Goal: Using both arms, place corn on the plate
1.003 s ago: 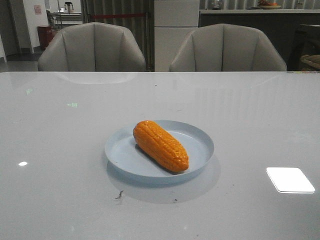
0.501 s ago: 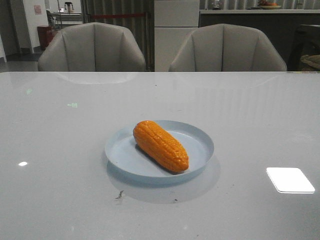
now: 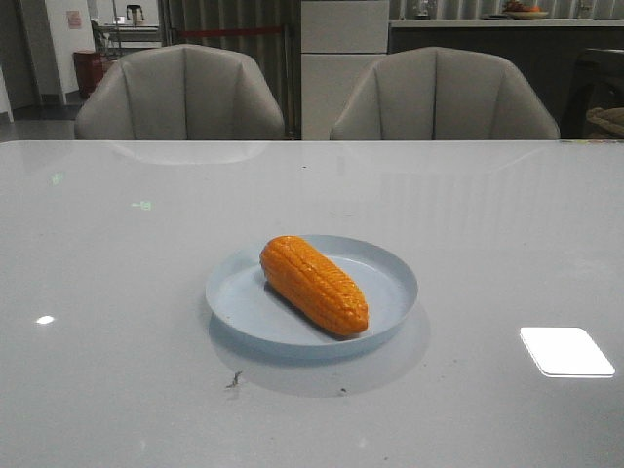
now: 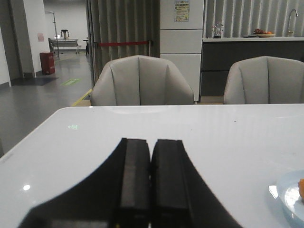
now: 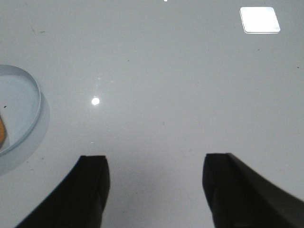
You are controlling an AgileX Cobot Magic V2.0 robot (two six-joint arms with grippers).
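The left gripper [image 4: 151, 183] is seen only in the left wrist view, where its two black fingers [image 4: 135, 180] are pressed flat together with nothing between them, clenched on empty air above the white table [image 4: 95, 142]. Two grey chairs [image 4: 141, 80] are seen beyond the table's far edge in that view, and a sliver of the plate [image 4: 289, 197] with a speck of orange corn [image 4: 301, 189] is caught at about 4 o'clock from the fingertips.

In the front view, the pale blue plate [image 3: 244, 292] is found near the middle of the table [image 3: 117, 244], and neither arm is seen there. The corn [image 3: 314, 284] is laid inside the plate, resting on its floor, its long axis running from 10 o'clock to 4 o'clock, with the blunt end toward the far left rim and the tapered end close to the near right rim. A bright rectangular reflection [image 3: 566, 351] is seen on the tabletop at about 4 o'clock from the plate, well apart from it.

In the right wrist view, the right gripper [image 5: 156, 187] is held spread wide, its fingers [image 5: 92, 187] released and empty over bare tabletop. The plate's rim [image 5: 35, 102] is visible at about 10 o'clock from the gripper, apart from it.
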